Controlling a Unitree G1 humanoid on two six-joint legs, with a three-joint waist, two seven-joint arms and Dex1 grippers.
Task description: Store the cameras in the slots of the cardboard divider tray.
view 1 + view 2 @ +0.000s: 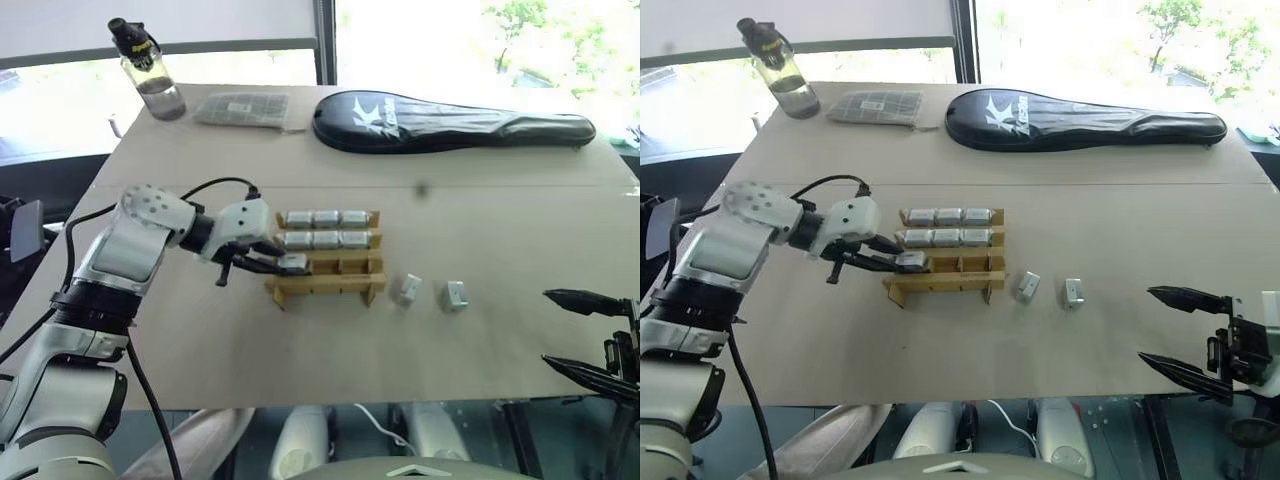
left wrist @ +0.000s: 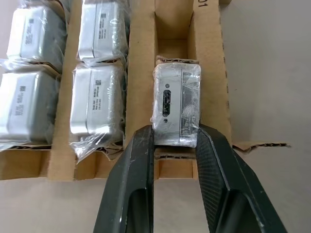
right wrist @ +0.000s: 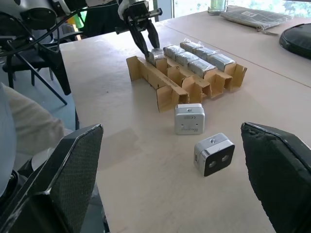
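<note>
The surface (image 1: 500, 330) is a big tan board, w/ a long black racket cover (image 1: 450, 122) at the far edge, a flat grey packet (image 1: 243, 108) and a water bottle (image 1: 147, 72) further to my left of it; all well away from the work, so none of it matters for the job. Mid-surface sits the cardboard divider tray (image 1: 325, 286), three rows of three slots. The two far rows are full, six wrapped cameras (image 1: 327, 218) seated side by side, which I judge puts the task roughly two-thirds done. My left jaws (image 1: 270, 265) are clamped on a seventh camera (image 2: 176, 104), reaching in from the tray's left end and angled down into the near row's leftmost slot. Wrist view shows the block gripped on its two narrow sides, sitting between the slot's cardboard walls, prob. so it slides in w/o catching the notched dividers. Can't tell if it's bottomed out yet. My right jaws (image 1: 1185, 330) hang wide apart, holding nothing, near the surface's front-right corner, well apart from the tray; I'd guess parked there to stay clear of the left arm. Two loose cameras (image 3: 189, 119) (image 3: 214, 154) stand on the surface just to the right of the tray, near each other but not touching; those I read as next for the two empty near-row slots.
</note>
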